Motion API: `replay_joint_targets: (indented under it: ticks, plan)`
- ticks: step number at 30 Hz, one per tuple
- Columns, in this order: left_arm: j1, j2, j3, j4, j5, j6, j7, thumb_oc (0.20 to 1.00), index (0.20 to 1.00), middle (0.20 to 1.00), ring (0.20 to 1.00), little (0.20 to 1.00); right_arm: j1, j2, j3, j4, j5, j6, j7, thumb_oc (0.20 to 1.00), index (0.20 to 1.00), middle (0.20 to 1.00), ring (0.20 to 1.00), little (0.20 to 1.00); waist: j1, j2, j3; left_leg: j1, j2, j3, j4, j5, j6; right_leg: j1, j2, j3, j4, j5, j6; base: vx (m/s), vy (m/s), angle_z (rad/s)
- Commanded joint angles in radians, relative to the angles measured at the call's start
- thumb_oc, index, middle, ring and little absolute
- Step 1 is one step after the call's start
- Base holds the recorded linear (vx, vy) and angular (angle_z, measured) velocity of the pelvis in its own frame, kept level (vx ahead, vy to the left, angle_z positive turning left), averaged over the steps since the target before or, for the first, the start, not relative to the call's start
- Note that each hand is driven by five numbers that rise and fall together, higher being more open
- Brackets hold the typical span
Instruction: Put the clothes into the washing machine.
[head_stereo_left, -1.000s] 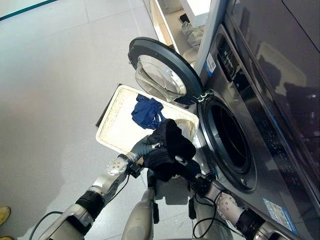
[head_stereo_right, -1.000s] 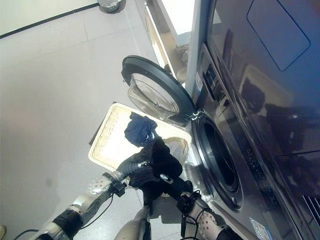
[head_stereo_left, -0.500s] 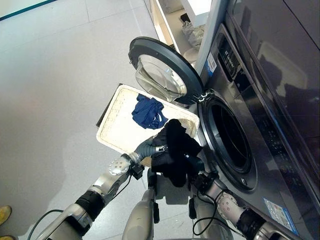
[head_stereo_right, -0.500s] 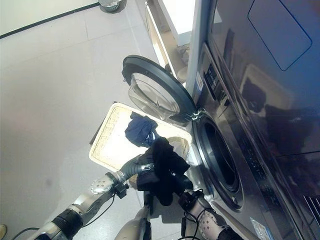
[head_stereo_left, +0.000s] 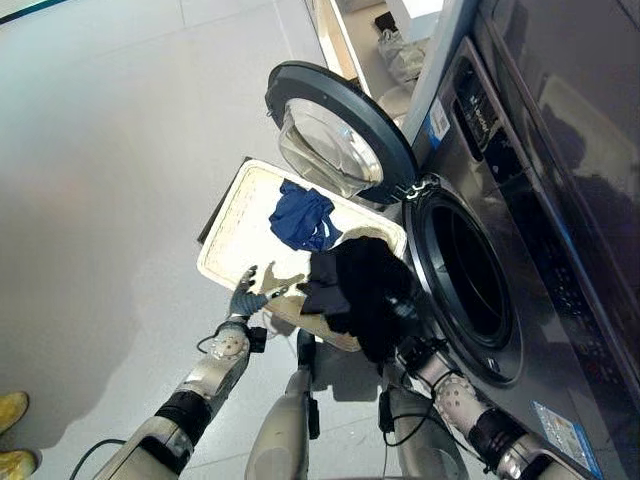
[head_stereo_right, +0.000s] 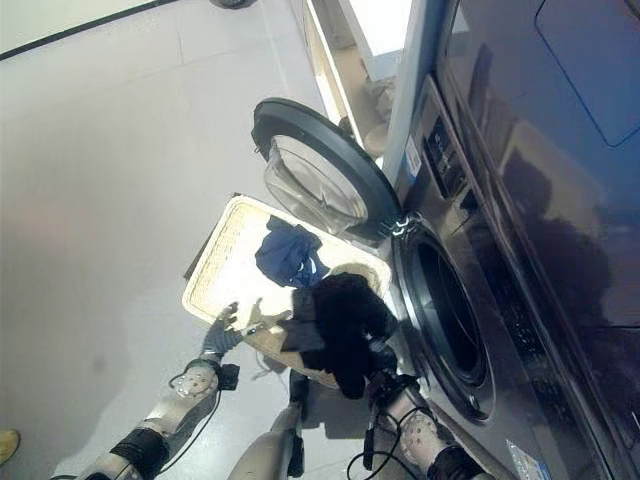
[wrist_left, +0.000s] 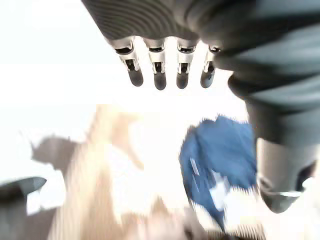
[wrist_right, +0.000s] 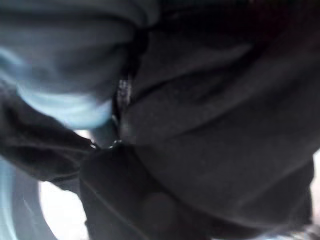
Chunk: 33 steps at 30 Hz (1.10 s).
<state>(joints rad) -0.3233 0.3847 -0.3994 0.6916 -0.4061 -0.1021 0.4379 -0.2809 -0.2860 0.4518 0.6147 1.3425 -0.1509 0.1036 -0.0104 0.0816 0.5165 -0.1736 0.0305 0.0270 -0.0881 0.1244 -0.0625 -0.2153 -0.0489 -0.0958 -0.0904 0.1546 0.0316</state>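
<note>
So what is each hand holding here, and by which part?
The left hand is open and holds nothing. The black garment sits bunched on the right hand; its fingers are hidden, so the grip point cannot be told.

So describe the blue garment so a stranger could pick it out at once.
Find the washer with its round door swung open. Below the door sits a pale basket; the blue garment lies crumpled inside it, unlike the black garment held up nearer the drum.

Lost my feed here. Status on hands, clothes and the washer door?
Left hand open over the laundry basket. Right hand buried in black garment by the drum opening. Blue garment in basket. Door open.
</note>
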Motion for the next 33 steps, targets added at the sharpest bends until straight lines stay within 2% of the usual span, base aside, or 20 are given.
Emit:
replay_joint_targets:
  ticks: [1,3,5,6,9,13,15,16,19,20,22,23,24,25,26,27,29,30,31,33]
  plan:
    - [-0.010,-0.060,0.050,0.063,-0.090,-0.102,0.068,1.000,1.000,1.000,1.000,1.000,-0.063,0.039,-0.111,0.039,0.264,-0.086,0.048,0.200,0.200,0.200,0.200,0.200,-0.019,0.025,0.004,-0.064,-0.120,-0.003,0.056,-0.036,0.044,-0.093,-0.010,-0.021,0.205,-0.131,0.025,0.06,-0.068,0.00]
    - [-0.009,-0.092,0.073,0.121,-0.149,-0.118,0.040,1.000,1.000,1.000,1.000,1.000,-0.113,0.036,-0.192,0.132,0.391,-0.126,0.052,0.200,0.200,0.200,0.200,0.200,-0.022,0.055,0.004,-0.085,-0.120,0.000,0.066,-0.034,0.038,-0.121,-0.013,-0.022,0.232,-0.145,0.021,0.04,-0.035,-0.02]
    - [-0.005,-0.105,0.080,0.150,-0.163,-0.130,0.020,1.000,1.000,1.000,1.000,1.000,-0.137,0.036,-0.235,0.170,0.414,-0.141,0.049,0.200,0.200,0.200,0.200,0.200,-0.024,0.068,0.004,-0.093,-0.121,0.000,0.071,-0.033,0.035,-0.132,-0.015,-0.023,0.244,-0.151,0.020,0.04,-0.010,-0.06]
    - [0.003,-0.126,0.080,0.193,-0.178,-0.148,-0.009,1.000,1.000,1.000,1.000,1.000,-0.191,0.009,-0.313,0.237,0.453,-0.170,0.049,0.200,0.200,0.200,0.200,0.200,-0.026,0.097,0.004,-0.113,-0.124,0.003,0.085,-0.034,0.030,-0.156,-0.021,-0.023,0.266,-0.163,0.016,0.05,-0.007,-0.08]
    - [0.024,-0.154,0.069,0.245,-0.184,-0.163,-0.043,1.000,1.000,1.000,1.000,1.000,-0.267,-0.034,-0.421,0.295,0.525,-0.253,0.019,0.200,0.200,0.200,0.200,0.200,-0.029,0.143,0.004,-0.140,-0.127,0.010,0.098,-0.030,0.023,-0.189,-0.025,-0.018,0.291,-0.178,0.011,0.07,-0.004,-0.16]
    - [0.045,-0.171,0.060,0.296,-0.181,-0.193,-0.085,1.000,1.000,1.000,1.000,1.000,-0.344,-0.093,-0.513,0.341,0.597,-0.326,0.006,0.200,0.200,0.200,0.200,0.200,-0.030,0.177,0.004,-0.175,-0.128,0.024,0.116,-0.030,0.017,-0.231,-0.029,-0.011,0.317,-0.191,0.006,0.06,-0.027,-0.15]
    - [0.061,-0.175,0.055,0.310,-0.174,-0.200,-0.099,1.000,1.000,1.000,1.000,1.000,-0.380,-0.122,-0.560,0.325,0.630,-0.411,-0.015,0.200,0.200,0.200,0.200,0.200,-0.030,0.191,0.004,-0.195,-0.128,0.032,0.128,-0.030,0.014,-0.254,-0.028,-0.006,0.332,-0.196,0.004,0.07,-0.046,-0.06]
    - [0.077,-0.173,0.051,0.320,-0.164,-0.205,-0.114,1.000,1.000,1.000,1.000,1.000,-0.407,-0.145,-0.617,0.287,0.630,-0.498,-0.046,0.200,0.200,0.200,0.200,0.200,-0.034,0.194,0.004,-0.205,-0.128,0.038,0.140,-0.039,0.012,-0.269,-0.029,-0.002,0.350,-0.213,0.003,0.05,-0.049,-0.02]
    - [0.092,-0.161,0.050,0.315,-0.155,-0.196,-0.129,1.000,1.000,1.000,1.000,1.000,-0.430,-0.169,-0.680,0.219,0.630,-0.614,-0.057,0.200,0.200,0.200,0.200,0.200,-0.033,0.197,0.004,-0.233,-0.123,0.044,0.149,-0.035,0.013,-0.295,-0.022,0.001,0.355,-0.205,0.001,0.04,-0.091,0.03]
    - [0.104,-0.148,0.048,0.313,-0.148,-0.191,-0.145,1.000,1.000,1.000,1.000,1.000,-0.450,-0.194,-0.729,0.166,0.630,-0.712,-0.074,0.200,0.200,0.200,0.200,0.200,-0.035,0.194,0.004,-0.238,-0.121,0.044,0.151,-0.043,0.014,-0.304,-0.018,0.006,0.368,-0.220,0.000,0.04,-0.076,0.03]
    - [0.104,-0.142,0.050,0.311,-0.145,-0.188,-0.150,1.000,1.000,1.000,1.000,1.000,-0.464,-0.212,-0.755,0.142,0.630,-0.738,-0.085,0.200,0.200,0.200,0.200,0.200,-0.035,0.193,0.004,-0.252,-0.117,0.045,0.152,-0.036,0.015,-0.316,-0.014,0.006,0.367,-0.210,-0.001,0.04,-0.097,-0.10]
    - [0.111,-0.119,0.047,0.304,-0.140,-0.180,-0.160,1.000,1.000,1.000,1.000,1.000,-0.496,-0.275,-0.810,0.085,0.630,-0.866,-0.161,0.200,0.200,0.200,0.200,0.200,-0.036,0.182,0.004,-0.261,-0.113,0.042,0.154,-0.043,0.015,-0.324,-0.006,0.009,0.379,-0.224,-0.001,0.03,-0.109,-0.12]
    - [0.109,-0.118,0.046,0.302,-0.140,-0.178,-0.161,1.000,1.000,1.000,1.000,1.000,-0.500,-0.279,-0.810,0.081,0.630,-0.880,-0.170,0.200,0.200,0.200,0.200,0.200,-0.034,0.183,0.004,-0.269,-0.111,0.044,0.155,-0.037,0.016,-0.332,-0.005,0.009,0.379,-0.215,-0.002,0.06,-0.172,-0.03]
    - [0.110,-0.093,0.040,0.280,-0.144,-0.165,-0.164,1.000,1.000,1.000,1.000,1.000,-0.522,-0.354,-0.834,0.088,0.630,-1.007,-0.253,0.200,0.200,0.200,0.200,0.200,-0.035,0.172,0.004,-0.275,-0.109,0.038,0.155,-0.040,0.015,-0.337,0.001,0.010,0.387,-0.223,-0.002,-0.02,-0.110,0.02]
    - [0.107,-0.086,0.038,0.265,-0.143,-0.159,-0.163,1.000,1.000,1.000,1.000,1.000,-0.530,-0.384,-0.832,0.109,0.630,-1.064,-0.289,0.200,0.200,0.200,0.200,0.200,-0.032,0.172,0.004,-0.289,-0.107,0.038,0.156,-0.031,0.016,-0.348,0.004,0.010,0.387,-0.210,-0.004,0.03,-0.172,0.07]
    - [0.106,-0.061,0.026,0.211,-0.133,-0.130,-0.149,1.000,1.000,1.000,1.000,1.000,-0.551,-0.472,-0.815,0.166,0.597,-1.178,-0.326,0.260,0.260,0.260,0.260,0.260,-0.030,0.165,0.004,-0.301,-0.109,0.030,0.165,-0.036,0.016,-0.357,0.007,0.011,0.399,-0.220,-0.003,-0.02,-0.106,0.05]
    - [0.104,-0.047,0.023,0.170,-0.122,-0.108,-0.134,1.000,1.000,1.000,1.000,1.000,-0.556,-0.510,-0.804,0.172,0.541,-1.209,-0.366,0.708,0.708,0.708,0.708,0.708,-0.029,0.164,0.004,-0.324,-0.107,0.025,0.176,-0.029,0.017,-0.376,0.010,0.012,0.404,-0.208,-0.004,-0.01,-0.062,0.04]
    - [0.106,-0.034,0.020,0.139,-0.121,-0.092,-0.122,1.000,1.000,1.000,1.000,1.000,-0.555,-0.537,-0.790,0.178,0.462,-1.214,-0.429,0.956,0.956,0.956,0.956,0.956,-0.030,0.165,0.004,-0.337,-0.108,0.023,0.185,-0.027,0.016,-0.389,0.013,0.014,0.410,-0.205,-0.004,0.00,0.000,0.00]
    - [0.105,-0.022,0.020,0.104,-0.129,-0.078,-0.108,1.000,1.000,1.000,1.000,1.000,-0.558,-0.570,-0.758,0.167,0.325,-1.166,-0.551,1.000,1.000,1.000,1.000,1.000,-0.031,0.169,0.004,-0.350,-0.111,0.017,0.196,-0.027,0.018,-0.403,0.013,0.019,0.416,-0.204,-0.001,0.00,0.000,0.00]
    - [0.090,-0.013,0.015,0.085,-0.147,-0.076,-0.095,1.000,1.000,1.000,1.000,1.000,-0.578,-0.571,-0.717,0.142,0.212,-1.054,-0.704,1.000,1.000,1.000,1.000,1.000,-0.028,0.175,0.004,-0.364,-0.113,0.017,0.200,-0.022,0.019,-0.414,0.014,0.024,0.417,-0.204,0.001,0.00,0.011,-0.04]
